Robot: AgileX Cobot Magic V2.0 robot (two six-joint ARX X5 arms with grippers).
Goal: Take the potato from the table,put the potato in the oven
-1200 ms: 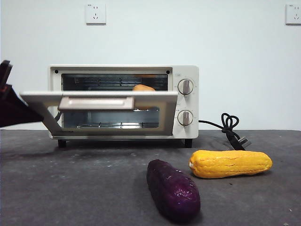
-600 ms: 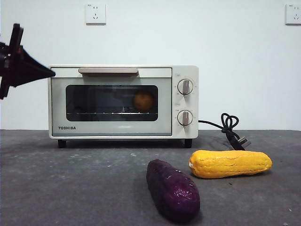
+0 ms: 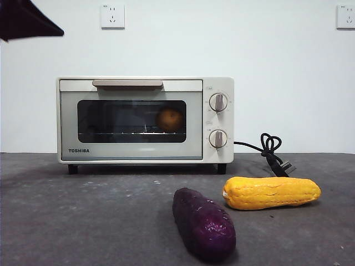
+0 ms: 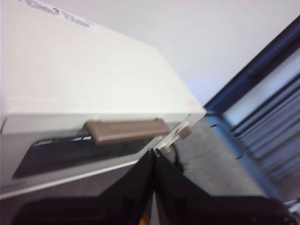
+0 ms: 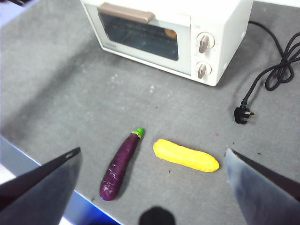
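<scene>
- Since half a second ago the dark arm tip (image 3: 28,21) in the front view has gone up from beside the oven's top left corner into the top left corner of the picture, and the door that hung open a second ago is now shut
- Front view: the oven (image 3: 145,120) sits on the table (image 3: 83,216) with its door closed, bar handle (image 3: 127,83) up top, two knobs (image 3: 218,102) on the right. The potato (image 3: 170,119) is inside, visible through the dark glass, resting on the rack toward the right side of the window. Purple eggplant lies closest to the camera, yellow corn cob (image 3: 271,192) just beside it to the right, black cord (image 3: 270,149) curls behind the corn
- Left wrist view: pretty blurry, looking down over the oven's cream top (image 4: 89,79) and the brown handle (image 4: 126,131). The left gripper (image 4: 154,157) has its two black jaws pinched together with nothing in them, tips up in the air above the oven's top left corner
- Right wrist view: the right gripper (image 5: 152,161) hangs high over the table, jaws spread wide and empty, with the eggplant and corn (image 5: 185,155) lying between them far below. Oven (image 5: 168,33) is at the far side, a bit of orange potato (image 5: 170,33) shows through the glass, plug (image 5: 243,114) lies on the table near it
</scene>
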